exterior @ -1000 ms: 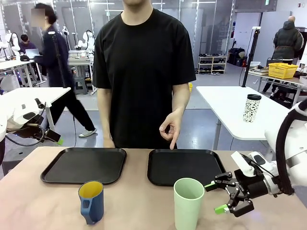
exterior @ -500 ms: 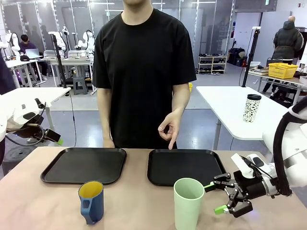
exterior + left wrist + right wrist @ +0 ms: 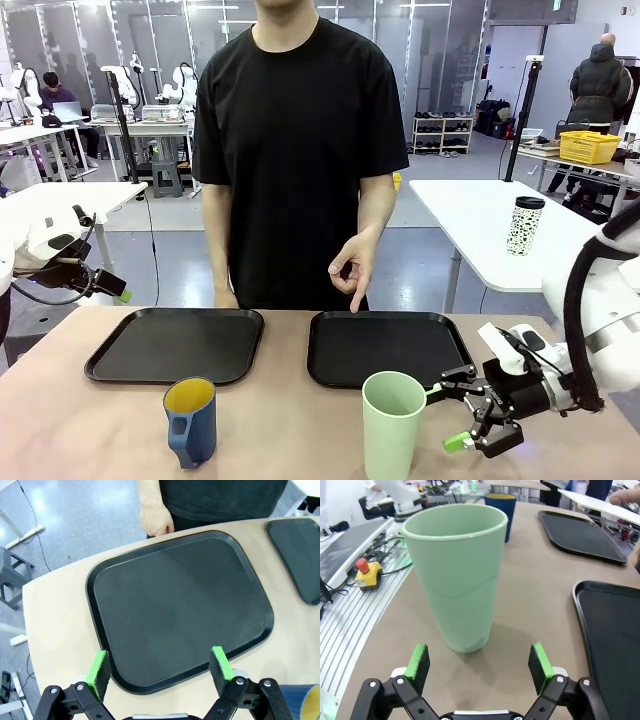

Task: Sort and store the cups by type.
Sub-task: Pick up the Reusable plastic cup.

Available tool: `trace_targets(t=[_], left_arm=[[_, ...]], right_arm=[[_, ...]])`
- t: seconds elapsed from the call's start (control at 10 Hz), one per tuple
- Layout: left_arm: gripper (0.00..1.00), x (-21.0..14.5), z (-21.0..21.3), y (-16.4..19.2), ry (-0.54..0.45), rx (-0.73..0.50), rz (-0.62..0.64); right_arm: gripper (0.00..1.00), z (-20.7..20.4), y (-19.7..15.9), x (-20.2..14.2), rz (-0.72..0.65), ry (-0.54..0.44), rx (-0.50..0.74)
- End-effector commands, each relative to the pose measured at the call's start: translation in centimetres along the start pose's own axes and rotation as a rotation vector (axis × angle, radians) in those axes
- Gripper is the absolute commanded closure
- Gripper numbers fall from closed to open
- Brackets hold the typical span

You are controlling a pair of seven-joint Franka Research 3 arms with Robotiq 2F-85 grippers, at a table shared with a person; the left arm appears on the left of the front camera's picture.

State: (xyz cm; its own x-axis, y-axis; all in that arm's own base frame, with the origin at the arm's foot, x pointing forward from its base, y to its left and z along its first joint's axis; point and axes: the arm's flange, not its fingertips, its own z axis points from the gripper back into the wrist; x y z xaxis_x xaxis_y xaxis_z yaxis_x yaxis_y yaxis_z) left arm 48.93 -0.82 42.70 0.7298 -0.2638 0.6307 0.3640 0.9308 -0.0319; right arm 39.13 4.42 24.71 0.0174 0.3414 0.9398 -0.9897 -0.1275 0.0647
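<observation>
Right gripper (image 3: 445, 416) hangs low over the table (image 3: 290, 425) with its green-padded jaws spread apart and nothing between them, turned sideways so the fingers point toward the robot's left. Along that line, near but not touching, stands the mint-green tumbler (image 3: 392, 428), upright, its long axis vertical and its mouth open to the top. In the right wrist view it sits centred ahead of the gap between the two pads, so a level advance would likely bring them either side of its wall. Beyond the tumbler, toward the person, lies the right tray (image 3: 385, 350), bare, with the person's hand (image 3: 352, 270) pointing a finger down at its far edge. Farther left stands the blue mug (image 3: 190, 420), in front of the left tray (image 3: 175, 345). Left gripper (image 3: 160, 665), also spread and empty, looks down on that tray and is the nearer one to the mug; the tumbler falls to the right side.
</observation>
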Motion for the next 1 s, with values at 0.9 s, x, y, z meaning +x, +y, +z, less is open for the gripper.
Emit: trace_targets(t=[0.9], left_arm=[[0.00, 0.0, 0.3, -0.1, -0.004, 0.000, -0.003]], right_arm=[[0.00, -4.4, -2.0, -2.9, 0.051, -0.193, 0.268]])
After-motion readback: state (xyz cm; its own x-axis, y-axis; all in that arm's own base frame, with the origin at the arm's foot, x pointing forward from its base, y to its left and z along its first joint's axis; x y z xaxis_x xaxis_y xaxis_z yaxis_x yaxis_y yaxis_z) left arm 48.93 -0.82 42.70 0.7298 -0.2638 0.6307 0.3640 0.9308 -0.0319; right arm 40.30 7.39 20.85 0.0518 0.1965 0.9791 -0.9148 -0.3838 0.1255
